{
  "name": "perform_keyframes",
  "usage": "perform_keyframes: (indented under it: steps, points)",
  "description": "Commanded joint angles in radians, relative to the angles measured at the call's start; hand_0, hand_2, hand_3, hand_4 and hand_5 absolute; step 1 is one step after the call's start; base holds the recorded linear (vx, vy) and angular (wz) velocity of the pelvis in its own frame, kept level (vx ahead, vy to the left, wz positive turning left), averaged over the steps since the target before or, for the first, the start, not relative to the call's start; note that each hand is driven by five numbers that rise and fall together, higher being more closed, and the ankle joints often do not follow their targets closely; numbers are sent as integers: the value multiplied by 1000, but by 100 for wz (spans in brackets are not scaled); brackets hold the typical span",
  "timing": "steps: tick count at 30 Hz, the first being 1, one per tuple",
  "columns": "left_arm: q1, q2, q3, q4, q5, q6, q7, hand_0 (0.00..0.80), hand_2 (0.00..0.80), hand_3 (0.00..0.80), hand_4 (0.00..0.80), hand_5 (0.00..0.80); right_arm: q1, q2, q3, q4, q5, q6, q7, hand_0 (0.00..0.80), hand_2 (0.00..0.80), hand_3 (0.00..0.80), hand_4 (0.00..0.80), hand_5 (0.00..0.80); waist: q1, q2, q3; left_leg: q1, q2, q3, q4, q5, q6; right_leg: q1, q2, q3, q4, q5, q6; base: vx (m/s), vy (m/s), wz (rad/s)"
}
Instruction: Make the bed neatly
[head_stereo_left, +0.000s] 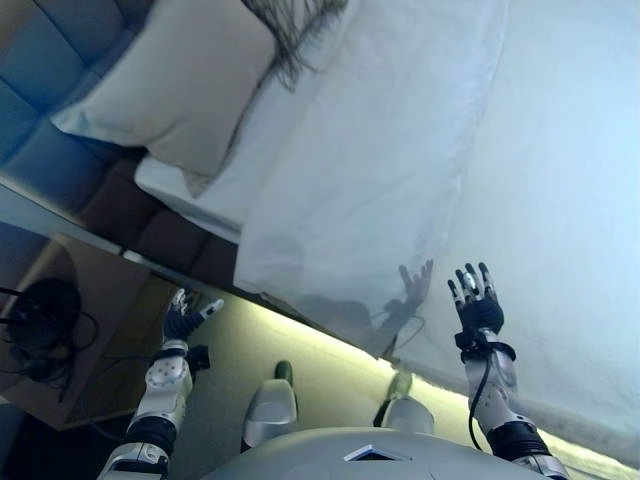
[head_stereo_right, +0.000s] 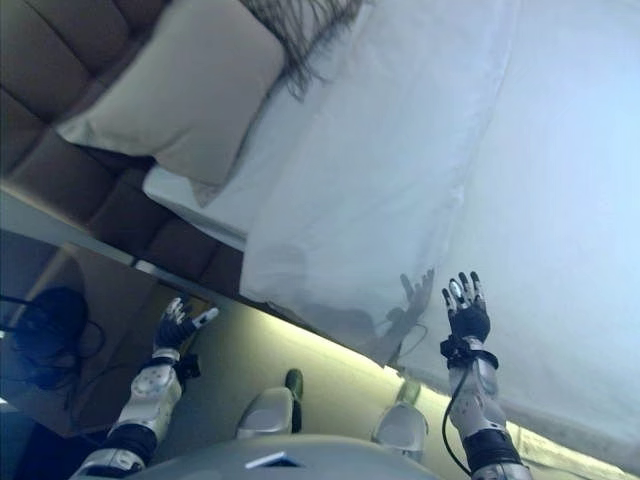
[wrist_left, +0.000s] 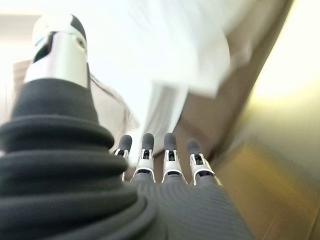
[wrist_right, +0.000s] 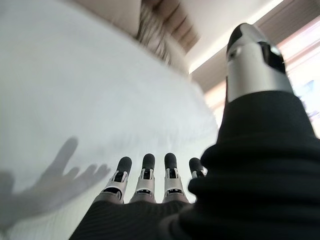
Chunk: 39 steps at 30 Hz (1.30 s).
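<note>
A white duvet (head_stereo_left: 450, 160) covers the bed, its near corner hanging over the bed's side edge. A cream pillow (head_stereo_left: 175, 80) lies at the head end, with a dark fringed throw (head_stereo_left: 290, 30) beside it. My right hand (head_stereo_left: 476, 300) is open, fingers straight, held over the duvet's near edge and touching nothing; its shadow falls on the cloth (wrist_right: 45, 185). My left hand (head_stereo_left: 183, 316) is open too, off the bed beside the head end, holding nothing. The left wrist view shows the duvet corner (wrist_left: 200, 60) past its fingers (wrist_left: 145, 157).
A padded headboard (head_stereo_left: 60, 90) runs along the left. A bedside table (head_stereo_left: 80, 330) with a dark object and cords (head_stereo_left: 40, 320) stands below the left hand. A lit strip (head_stereo_left: 320, 345) runs under the bed's side edge.
</note>
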<state>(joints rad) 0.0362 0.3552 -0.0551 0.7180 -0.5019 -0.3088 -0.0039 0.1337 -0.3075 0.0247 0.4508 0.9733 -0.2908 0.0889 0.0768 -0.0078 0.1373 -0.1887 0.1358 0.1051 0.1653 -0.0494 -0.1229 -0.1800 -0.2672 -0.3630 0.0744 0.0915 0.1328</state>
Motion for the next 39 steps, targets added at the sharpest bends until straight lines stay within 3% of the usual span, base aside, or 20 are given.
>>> perform_keyframes:
  steps: [1, 5, 17, 22, 29, 34, 39]
  points:
    - [-81, 14, 25, -51, -269, 7, -173, 0, 0, 0, 0, 0, -41, -36, -75, -52, 43, -6, 85, 0, 0, 0, 0, 0, -17, -37, 70, -72, 26, -3, 12, 75, 19, 22, -70, 68, 29, 11, 93, -168, -111, -4]
    - [-113, 28, -1, -83, -357, 21, -214, 0, 0, 0, 0, 0, -59, -44, -102, -49, 81, -6, 139, 0, 0, 0, 0, 0, -36, -47, 111, -114, 42, -2, 32, 80, 18, -19, -45, 89, 32, 23, 86, -145, -74, -6]
    - [-75, 32, 21, -134, -397, 43, -271, 0, 0, 0, 0, 0, 12, -45, -144, -166, 53, 32, 151, 0, 0, 0, 0, 0, -73, -71, 103, -80, 61, 58, -21, 102, 16, -19, -31, 101, -16, 53, 89, -1, -4, -12]
    - [30, 31, 48, -235, -354, 64, -352, 0, 0, 0, 0, 0, 66, -19, -143, -194, 30, 33, 140, 0, 0, 0, 0, 0, -56, -74, 80, -19, 50, 76, -49, 94, 24, 23, -36, 95, -31, 55, 90, 83, -26, -13]
    - [177, 41, 110, -328, -308, 131, -393, 0, 0, 0, 0, 0, 124, 5, -129, -181, 9, 59, 140, 0, 0, 0, 0, 0, -19, -64, -16, 82, 43, 84, -82, 81, 30, 123, -39, 79, -52, 30, 88, 176, 12, -4]
    - [197, 49, 146, -391, -323, 161, -395, 0, 0, 0, 0, 0, 116, 8, -112, -180, -10, 75, 135, 0, 0, 0, 0, 0, 1, -53, -66, 126, 35, 79, -115, 81, 32, 167, -38, 65, -68, 17, 84, 76, 14, 5]
    - [168, 45, 127, -404, -293, 186, -358, 0, 0, 0, 0, 0, 74, 21, -45, -159, -31, 52, 84, 0, 0, 0, 0, 0, 22, -40, -106, 165, 31, 69, -143, 88, 32, 212, -30, 51, -69, 1, 73, 40, -4, 6]
